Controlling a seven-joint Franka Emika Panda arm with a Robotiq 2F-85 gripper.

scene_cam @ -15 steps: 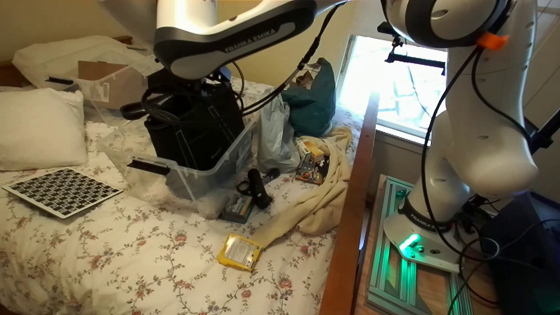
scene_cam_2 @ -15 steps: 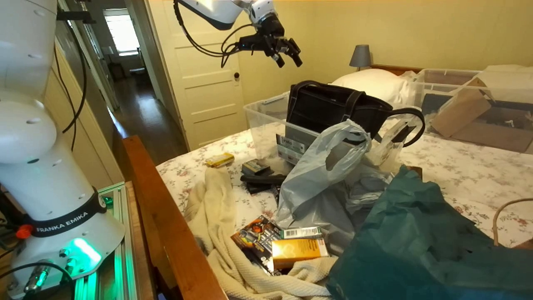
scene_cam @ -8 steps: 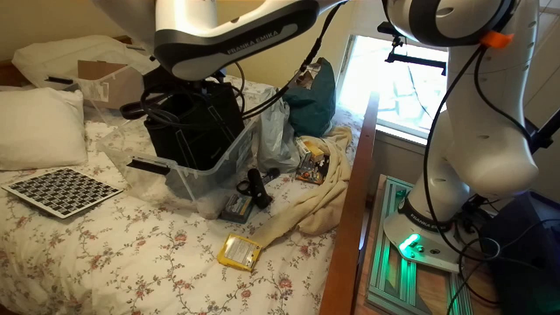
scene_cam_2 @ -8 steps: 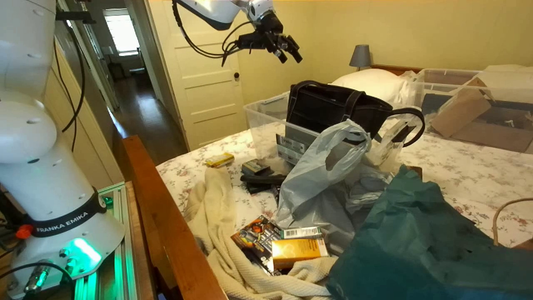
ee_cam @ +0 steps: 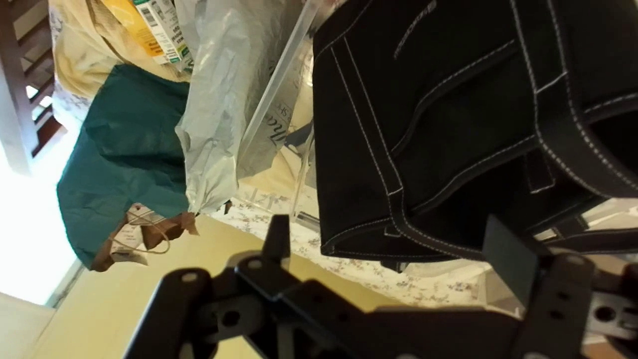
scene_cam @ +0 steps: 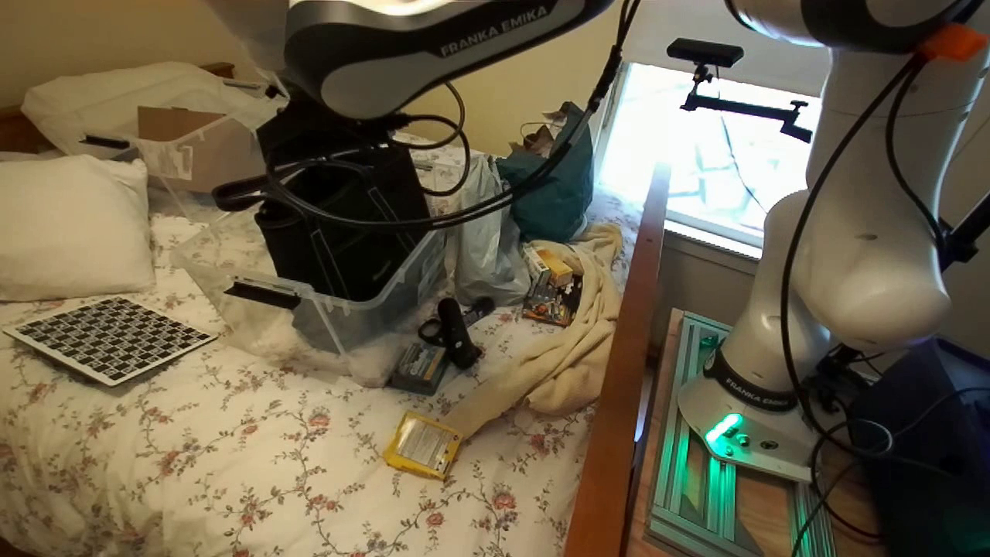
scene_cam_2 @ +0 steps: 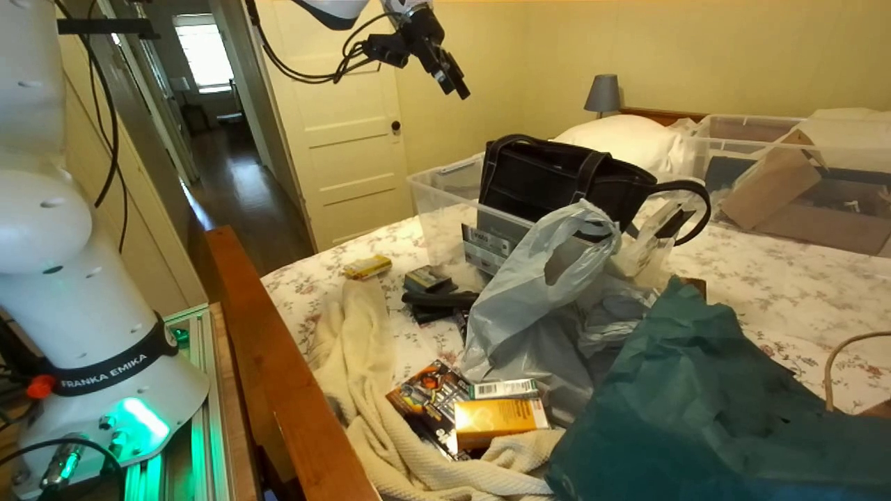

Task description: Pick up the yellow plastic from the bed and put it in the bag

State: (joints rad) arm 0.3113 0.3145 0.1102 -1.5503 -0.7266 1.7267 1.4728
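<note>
Flat bright-yellow plastic piece (scene_cam: 423,446): in an exterior view, is lying on the large bed (scene_cam: 155,464) with white, pink-red-flowered spread, pale label panel facing up; its corner is sitting right by the end of the long cream cloth strip (scene_cam: 557,375), contact unclear.
Boxy black soft-sided bag (scene_cam: 367,263): is sitting in a clear plastic bin (scene_cam: 263,295) on the bed.
White robot arm (scene_cam: 464,46): is reaching in from the right, showing above the bag in that view.
Black two-finger tool (scene_cam_2: 455,91): in an exterior view, is hanging in the air, tips pointing down, well apart from the bed; finger gap is hard to read here.
Yellow piece, same view: is lying on the bed just past the cloth's end, near a small dark box (scene_cam_2: 426,278).
Crumpled grey plastic bag (scene_cam_2: 529,306): is standing just in front of the bin.
Tool, wrist view: fingers (ee_cam: 276,237) are standing wide apart.
Black bag, wrist view: is filling the upper right, white stitching showing, gaping mouth lying behind the finger gap.
</note>
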